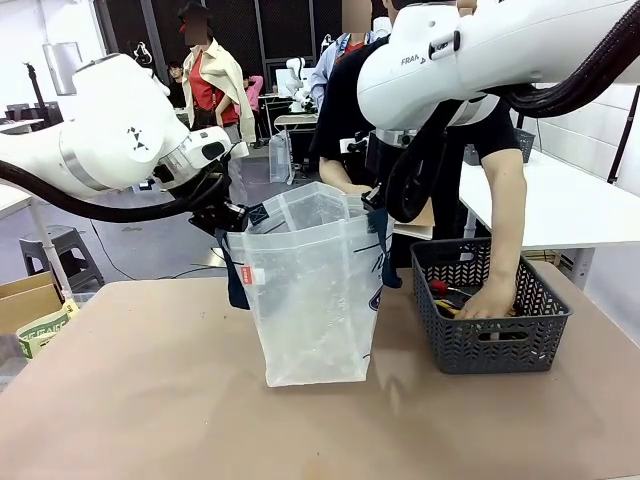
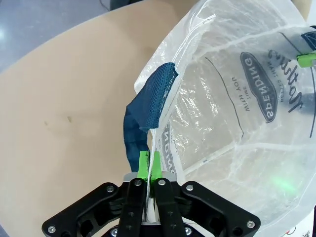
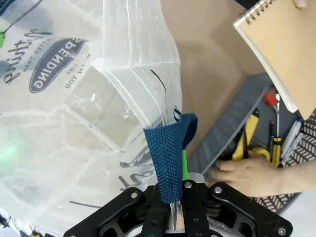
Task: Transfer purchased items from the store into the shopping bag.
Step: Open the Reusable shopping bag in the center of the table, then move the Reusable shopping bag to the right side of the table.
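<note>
**Holding the bag open between two grippers**

Standing upright near the middle of the table [image 1: 140,400], the bag [image 1: 310,300] was stretched open at the top from both sides. On its left rim, the left gripper [image 1: 232,215] was clamped shut on the clear plastic. In the left wrist view the green pads [image 2: 143,164] of that gripper [image 2: 149,165] pinched the bag's [image 2: 237,148] edge just beside a navy handle [image 2: 148,98]. A small red tag [image 1: 246,275] showed on the bag's left side below that grip.

On the right rim, the right gripper [image 1: 375,200] was also closed on the bag. In the right wrist view its fingers [image 3: 177,173] gripped the plastic [image 3: 74,123] where the other handle [image 3: 168,148] rose between them.

Right of the bag, close beside it, sat a dark grey basket [image 1: 490,345]. The items [image 1: 445,295] lay inside it, among them a yellow-handled one [image 3: 249,131], a red one and some pens. A person's hand [image 1: 490,298] reached down into the basket and rested on them [image 3: 249,173]. A spiral notebook [image 3: 286,54] hung above the basket's far side.
</note>
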Controlling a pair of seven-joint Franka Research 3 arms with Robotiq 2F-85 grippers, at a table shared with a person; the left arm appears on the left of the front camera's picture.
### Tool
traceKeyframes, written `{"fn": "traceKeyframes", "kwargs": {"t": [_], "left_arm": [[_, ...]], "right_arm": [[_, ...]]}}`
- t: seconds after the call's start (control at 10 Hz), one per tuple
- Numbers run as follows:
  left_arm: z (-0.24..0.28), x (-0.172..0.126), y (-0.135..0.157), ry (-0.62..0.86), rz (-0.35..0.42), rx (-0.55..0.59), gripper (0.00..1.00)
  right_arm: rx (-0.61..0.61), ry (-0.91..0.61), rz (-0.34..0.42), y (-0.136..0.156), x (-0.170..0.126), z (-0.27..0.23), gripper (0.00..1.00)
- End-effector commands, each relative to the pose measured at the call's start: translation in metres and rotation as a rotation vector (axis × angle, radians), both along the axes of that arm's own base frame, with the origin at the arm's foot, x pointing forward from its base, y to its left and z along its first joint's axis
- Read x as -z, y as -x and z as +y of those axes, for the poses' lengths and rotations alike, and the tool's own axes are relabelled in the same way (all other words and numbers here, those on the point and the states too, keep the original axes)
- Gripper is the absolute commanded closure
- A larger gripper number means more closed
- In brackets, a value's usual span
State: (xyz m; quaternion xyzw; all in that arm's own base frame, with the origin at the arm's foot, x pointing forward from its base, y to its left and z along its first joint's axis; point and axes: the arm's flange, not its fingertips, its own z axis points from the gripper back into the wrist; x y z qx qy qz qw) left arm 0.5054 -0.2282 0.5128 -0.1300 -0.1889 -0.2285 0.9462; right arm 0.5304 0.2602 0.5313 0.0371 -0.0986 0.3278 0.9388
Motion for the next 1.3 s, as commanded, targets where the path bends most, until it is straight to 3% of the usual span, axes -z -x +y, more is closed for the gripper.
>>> {"fn": "traceKeyframes", "kwargs": {"t": [0.0, 1.2], "left_arm": [[0.0013, -0.0039, -0.0016, 0.004, -0.009, -0.004, 1.0], [0.0013, -0.0039, -0.0016, 0.004, -0.009, -0.004, 1.0]], "right_arm": [[0.001, 0.002, -0.003, -0.0001, -0.001, -0.0009, 1.0], [0.001, 0.002, -0.003, -0.0001, -0.001, -0.0009, 1.0]]}}
